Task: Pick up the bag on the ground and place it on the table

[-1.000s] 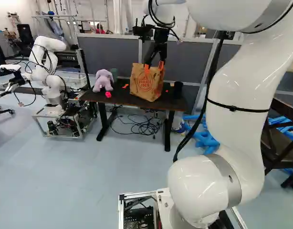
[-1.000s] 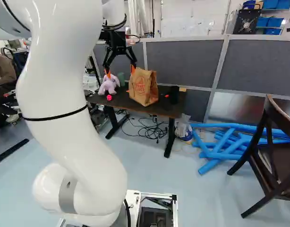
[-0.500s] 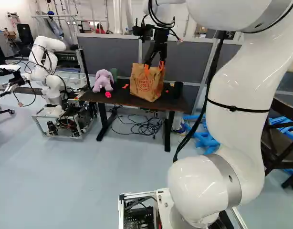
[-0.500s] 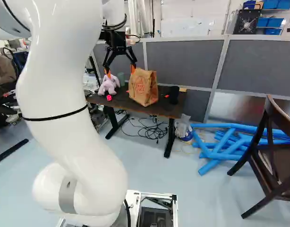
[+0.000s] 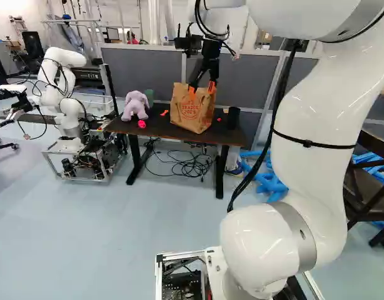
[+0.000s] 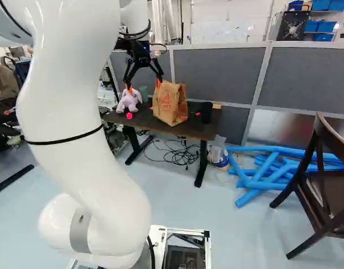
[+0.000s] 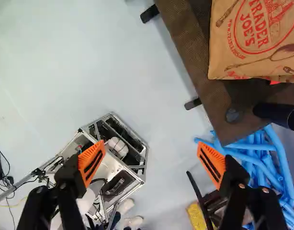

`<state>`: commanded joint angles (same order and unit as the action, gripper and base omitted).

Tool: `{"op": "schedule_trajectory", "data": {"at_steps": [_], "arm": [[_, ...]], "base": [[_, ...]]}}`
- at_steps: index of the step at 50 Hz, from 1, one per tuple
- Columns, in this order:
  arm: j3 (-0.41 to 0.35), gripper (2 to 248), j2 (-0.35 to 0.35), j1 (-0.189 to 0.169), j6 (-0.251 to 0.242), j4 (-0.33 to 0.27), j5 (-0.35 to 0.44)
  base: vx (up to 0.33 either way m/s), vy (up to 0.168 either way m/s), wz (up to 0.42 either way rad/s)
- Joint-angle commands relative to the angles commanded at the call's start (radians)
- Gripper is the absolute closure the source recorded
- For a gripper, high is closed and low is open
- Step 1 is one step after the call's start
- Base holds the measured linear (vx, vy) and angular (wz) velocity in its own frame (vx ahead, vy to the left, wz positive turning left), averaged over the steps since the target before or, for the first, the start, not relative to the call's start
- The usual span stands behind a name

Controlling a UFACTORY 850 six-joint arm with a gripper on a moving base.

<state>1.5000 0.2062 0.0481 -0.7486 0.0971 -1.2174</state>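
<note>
The grabber (image 6: 144, 86) has its two fingers wide apart. The brown paper bag (image 5: 191, 107) sits on the dark table (image 5: 161, 130). From the wrist, it is ahead of the grabber and off to one side, past one finger. In both base views, the bag's long way goes up and down, leaning a bit, with its red picture facing the arm. A purple toy (image 5: 135, 105) and a black cup (image 5: 233, 117) share the table. Wires (image 6: 177, 153) lie under it, and blue tubes (image 6: 256, 190) lie on the floor near a brown chair (image 6: 323, 179).
</note>
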Motion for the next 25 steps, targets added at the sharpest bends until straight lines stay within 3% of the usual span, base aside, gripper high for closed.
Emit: {"op": "schedule_trajectory", "data": {"at_steps": [25], "arm": [[-0.095,3,-0.033,-0.003,0.051,-0.007,0.141]], "base": [[0.000,0.000,0.000]]}}
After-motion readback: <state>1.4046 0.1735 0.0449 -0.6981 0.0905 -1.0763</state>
